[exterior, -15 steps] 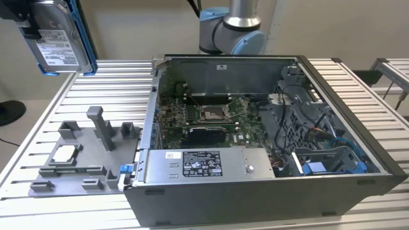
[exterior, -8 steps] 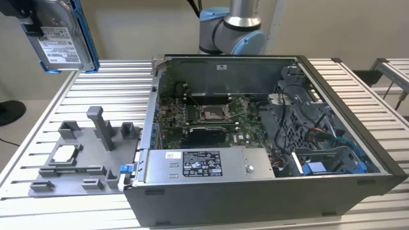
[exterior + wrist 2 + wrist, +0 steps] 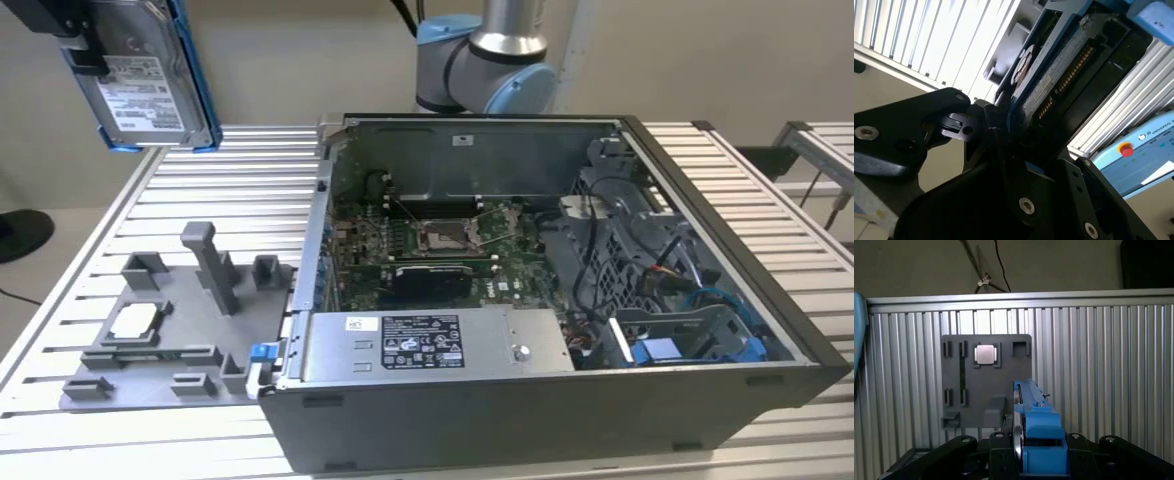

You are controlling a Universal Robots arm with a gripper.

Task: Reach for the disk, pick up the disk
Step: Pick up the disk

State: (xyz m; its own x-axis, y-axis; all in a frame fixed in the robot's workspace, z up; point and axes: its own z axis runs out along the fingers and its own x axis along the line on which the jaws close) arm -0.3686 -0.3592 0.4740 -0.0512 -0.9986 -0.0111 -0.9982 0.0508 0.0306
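The disk (image 3: 140, 75), a silver-grey drive with a white label and blue side rails, hangs upright high above the table at the exterior view's left. My gripper (image 3: 83, 45) is shut on it from above. In the first wrist view the disk (image 3: 1035, 427) appears edge-on, its blue rail standing between the black fingers (image 3: 999, 442) of the gripper (image 3: 1036, 452). The second wrist view looks along the disk's circuit-board face (image 3: 1054, 75), clamped in the gripper (image 3: 1001, 130).
Below lies a grey fixture plate (image 3: 174, 330) with upright posts and a small square chip (image 3: 134, 320), the chip (image 3: 985, 354) also showing from above. An open computer case (image 3: 561, 410) with a silver box (image 3: 427, 345) sits at the exterior view's right. The arm's base (image 3: 487, 60) stands behind the case.
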